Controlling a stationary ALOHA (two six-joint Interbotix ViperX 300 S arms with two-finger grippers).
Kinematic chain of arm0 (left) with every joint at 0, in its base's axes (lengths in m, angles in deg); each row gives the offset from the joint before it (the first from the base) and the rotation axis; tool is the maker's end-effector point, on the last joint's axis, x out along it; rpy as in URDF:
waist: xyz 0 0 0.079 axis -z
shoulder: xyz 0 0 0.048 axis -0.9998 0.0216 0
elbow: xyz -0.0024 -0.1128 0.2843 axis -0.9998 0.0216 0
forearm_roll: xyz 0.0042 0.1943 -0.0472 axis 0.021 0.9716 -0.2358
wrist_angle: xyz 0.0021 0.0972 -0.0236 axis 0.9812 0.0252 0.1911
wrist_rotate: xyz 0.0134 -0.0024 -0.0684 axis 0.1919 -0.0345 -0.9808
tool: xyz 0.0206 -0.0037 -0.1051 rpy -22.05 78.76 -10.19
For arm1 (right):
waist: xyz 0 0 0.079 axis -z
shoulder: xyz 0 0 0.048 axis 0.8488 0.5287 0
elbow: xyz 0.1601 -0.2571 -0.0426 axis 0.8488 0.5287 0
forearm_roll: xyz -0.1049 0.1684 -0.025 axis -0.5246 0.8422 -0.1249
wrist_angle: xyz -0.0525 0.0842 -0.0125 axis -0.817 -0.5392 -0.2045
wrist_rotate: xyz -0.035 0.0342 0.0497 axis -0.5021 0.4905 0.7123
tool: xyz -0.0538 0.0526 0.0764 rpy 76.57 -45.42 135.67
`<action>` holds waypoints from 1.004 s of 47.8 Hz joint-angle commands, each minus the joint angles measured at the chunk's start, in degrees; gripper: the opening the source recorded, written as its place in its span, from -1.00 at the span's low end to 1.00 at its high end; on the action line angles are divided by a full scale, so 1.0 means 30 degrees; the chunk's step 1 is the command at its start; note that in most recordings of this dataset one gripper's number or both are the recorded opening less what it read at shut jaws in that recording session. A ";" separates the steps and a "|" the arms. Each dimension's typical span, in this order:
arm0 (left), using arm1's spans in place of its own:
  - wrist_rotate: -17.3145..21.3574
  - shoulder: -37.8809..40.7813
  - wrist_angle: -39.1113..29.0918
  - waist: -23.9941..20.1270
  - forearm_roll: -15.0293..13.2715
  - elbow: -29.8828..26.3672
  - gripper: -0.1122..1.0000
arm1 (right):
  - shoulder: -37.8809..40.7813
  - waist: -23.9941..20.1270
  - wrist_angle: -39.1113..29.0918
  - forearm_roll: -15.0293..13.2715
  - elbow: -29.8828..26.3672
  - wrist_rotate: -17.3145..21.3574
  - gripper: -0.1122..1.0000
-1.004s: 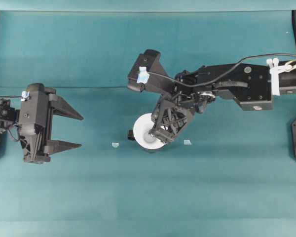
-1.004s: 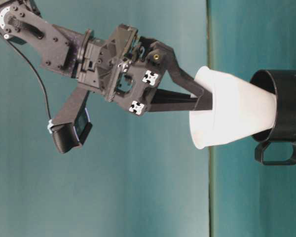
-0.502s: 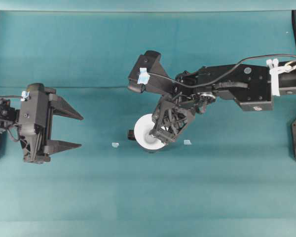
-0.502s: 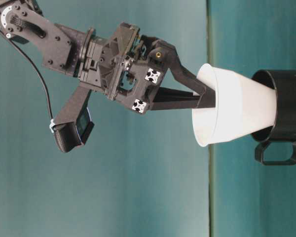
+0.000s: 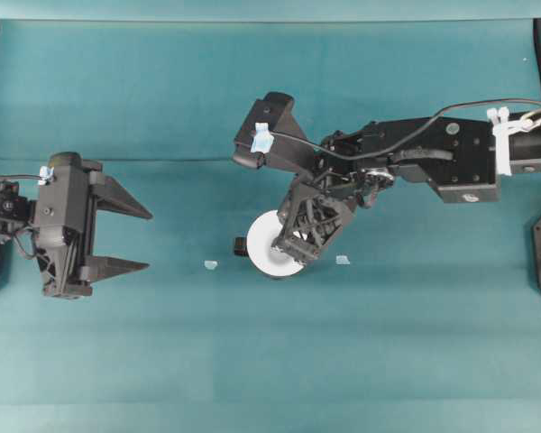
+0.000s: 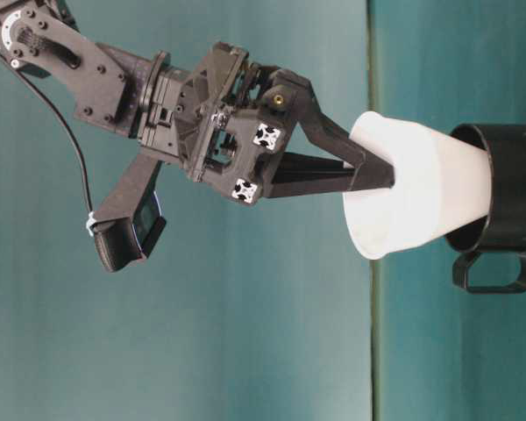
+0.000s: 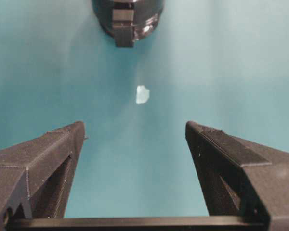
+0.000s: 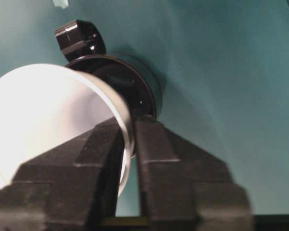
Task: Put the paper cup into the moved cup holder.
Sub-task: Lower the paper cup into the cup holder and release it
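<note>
R pincer straddles paper cup rim, grip unclear; L pincer wide open.

Even, soft light; blurry wrist close-ups

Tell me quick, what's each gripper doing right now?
Left gripper: open, holding nothing.
Right gripper: fingers straddle the paper cup rim; whether it grips, cannot tell.

White paper cup, black cup holder
</note>
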 commanded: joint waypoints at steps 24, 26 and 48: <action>-0.0029 -0.0029 0.0059 0.0029 0.0029 -0.0264 0.73 | -0.0293 -0.0029 0.0059 -0.0088 -0.0088 0.0059 0.73; -0.0029 -0.0029 0.0059 0.0029 0.0029 -0.0264 0.73 | -0.0322 -0.0029 0.0059 -0.0088 -0.0088 0.0059 0.73; -0.0088 -0.0059 0.0059 0.0029 0.0029 -0.0293 0.73 | -0.1465 -0.0029 0.0879 -0.0234 0.0146 0.0000 0.73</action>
